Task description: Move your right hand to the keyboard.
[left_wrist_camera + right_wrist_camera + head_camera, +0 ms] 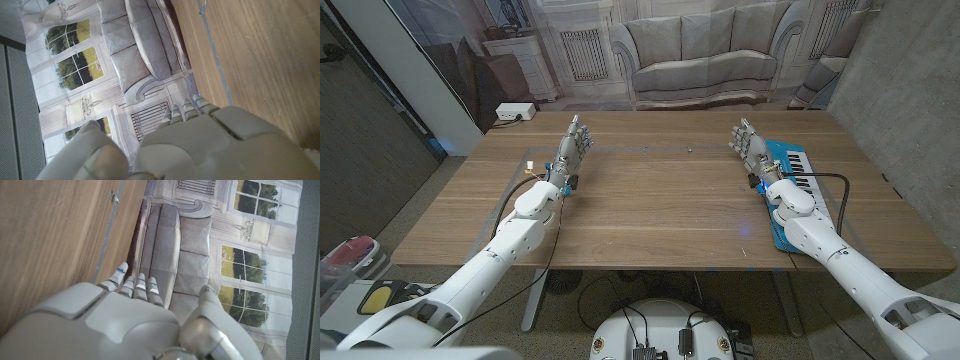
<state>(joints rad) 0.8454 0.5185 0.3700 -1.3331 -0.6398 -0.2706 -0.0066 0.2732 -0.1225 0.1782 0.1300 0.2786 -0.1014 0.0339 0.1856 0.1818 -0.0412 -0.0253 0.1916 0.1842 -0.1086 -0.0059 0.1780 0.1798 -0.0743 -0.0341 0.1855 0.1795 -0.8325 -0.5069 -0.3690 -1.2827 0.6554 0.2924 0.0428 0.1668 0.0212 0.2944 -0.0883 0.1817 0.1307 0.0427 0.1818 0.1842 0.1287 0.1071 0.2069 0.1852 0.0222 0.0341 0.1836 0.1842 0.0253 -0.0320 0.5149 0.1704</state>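
Nearest me, at the table's (650, 215) front edge, both my arms reach in from the corners. Further out, my left hand (570, 150) stands over the wood on the left side, fingers straight, apart and holding nothing. My right hand (752, 150) stands on the right side the same way, fingers extended, loose and holding nothing; it sits at the left edge of the keyboard (798, 175). That blue keyboard lies on the table's right side, running from near the front edge toward the far side, partly hidden under my right wrist and forearm, with my right arm's black cable (835, 200) looping over it. On the wrist views my fingertips (187, 107) and (135, 280) point along the wood toward a backdrop printed with a sofa (705, 55). On the far-left corner sits a white box (515, 112).
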